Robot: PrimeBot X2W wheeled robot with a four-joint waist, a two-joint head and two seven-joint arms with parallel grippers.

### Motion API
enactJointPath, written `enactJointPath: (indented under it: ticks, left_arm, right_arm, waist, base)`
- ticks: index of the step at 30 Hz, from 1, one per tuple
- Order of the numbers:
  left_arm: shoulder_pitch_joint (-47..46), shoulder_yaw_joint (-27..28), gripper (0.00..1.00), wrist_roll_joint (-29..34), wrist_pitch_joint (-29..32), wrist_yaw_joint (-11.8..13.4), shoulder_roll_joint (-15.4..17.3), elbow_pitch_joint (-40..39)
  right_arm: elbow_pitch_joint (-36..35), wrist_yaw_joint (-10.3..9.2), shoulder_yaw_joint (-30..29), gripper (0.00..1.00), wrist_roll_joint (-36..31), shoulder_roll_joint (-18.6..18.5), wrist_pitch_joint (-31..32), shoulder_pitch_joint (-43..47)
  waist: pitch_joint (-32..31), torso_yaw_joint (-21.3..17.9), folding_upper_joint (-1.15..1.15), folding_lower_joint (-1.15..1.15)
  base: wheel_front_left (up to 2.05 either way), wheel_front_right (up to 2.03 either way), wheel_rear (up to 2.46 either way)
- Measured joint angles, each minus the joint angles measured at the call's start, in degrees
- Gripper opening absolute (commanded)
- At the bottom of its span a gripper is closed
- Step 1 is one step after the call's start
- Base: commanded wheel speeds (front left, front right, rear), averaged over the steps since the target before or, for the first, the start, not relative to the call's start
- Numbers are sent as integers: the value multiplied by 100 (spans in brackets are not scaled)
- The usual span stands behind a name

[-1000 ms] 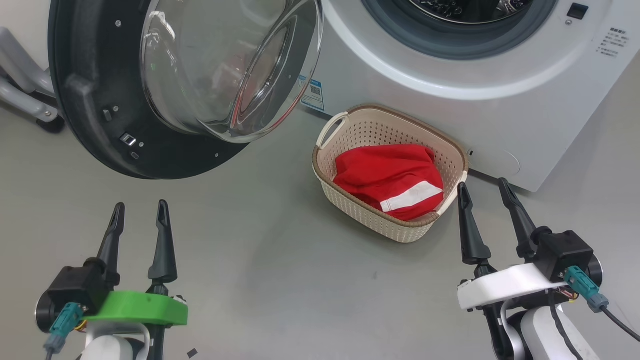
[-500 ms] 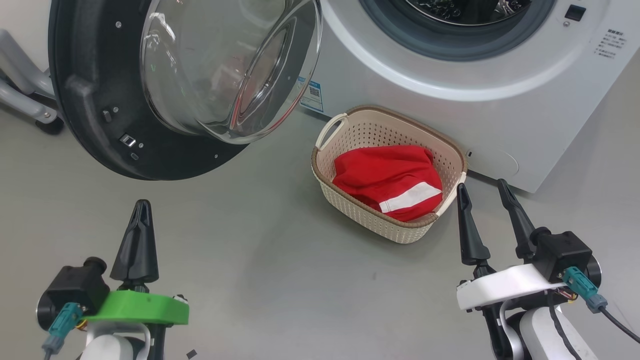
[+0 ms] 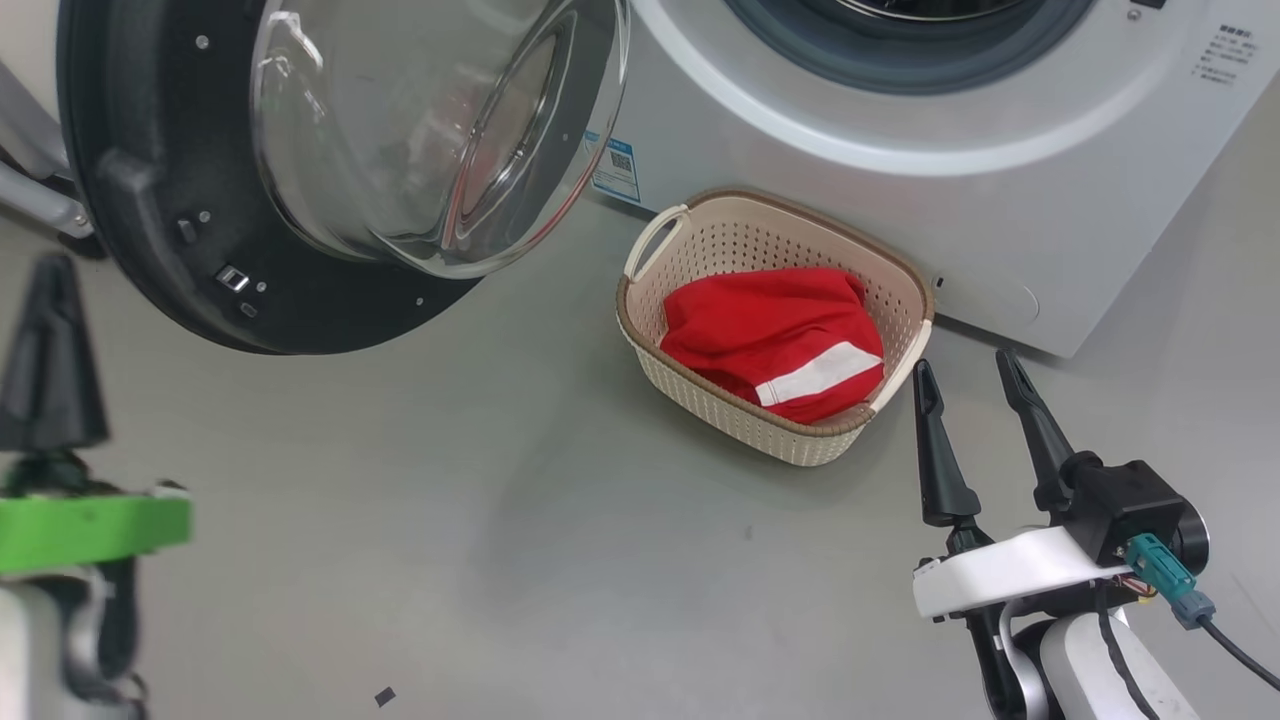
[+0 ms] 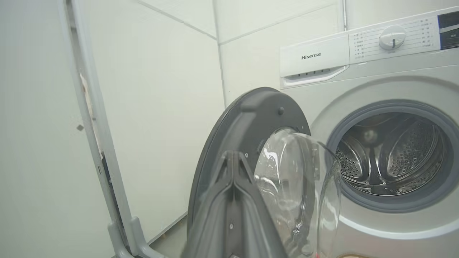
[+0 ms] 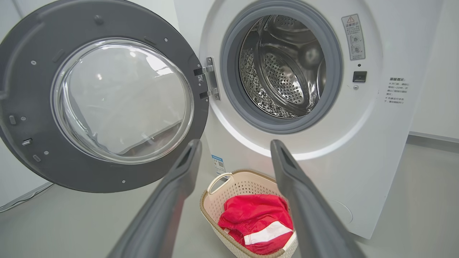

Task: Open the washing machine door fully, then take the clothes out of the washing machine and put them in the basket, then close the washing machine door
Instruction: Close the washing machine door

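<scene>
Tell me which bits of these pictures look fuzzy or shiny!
Head view: the left gripper is blurred while the basket looks sharp; white glare streaks the glass of the washing machine door. Right wrist view: the right gripper looks soft, close to the lens.

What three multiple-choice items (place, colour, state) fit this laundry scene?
1. Where are the red garments with a white stripe? A in the drum; B in the small cream perforated plastic basket; C on the floor.
2. The basket's woven-look rim is: A blue; B brown; C black.
3. The large round black-rimmed glass door of the white front-loading washing machine is: A latched; B swung open; C missing.
Answers: B, they lie inside its walls; B, a brown band tops it; B, it hangs swung well aside.
</scene>
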Motion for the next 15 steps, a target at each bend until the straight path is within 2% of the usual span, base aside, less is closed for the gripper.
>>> enactJointPath:
  ticks: [7,8,12,15]
  left_arm:
    - [-842,888,0,-330,65,-5,753,-101]
    - [-842,888,0,-330,65,-5,753,-101]
    - [-1201,1273,0,-655,280,-7,1100,157]
    - [-1492,1529,0,-1103,471,-32,1163,541]
  right_arm:
    - [-103,-1,105,100,-170,-81,165,-12]
    - [-103,-1,105,100,-170,-81,165,-12]
    - [-158,0,179,100,-226,-111,248,-62]
    - [-178,3,190,100,-242,-154,286,-162]
  waist:
    - [269,-110,0,0]
    - [269,-110,0,0]
    - [431,-204,0,0]
    - [538,-297,0,0]
  base:
    - [0,0,0]
    - [0,0,0]
    - [0,0,0]
    - [0,0,0]
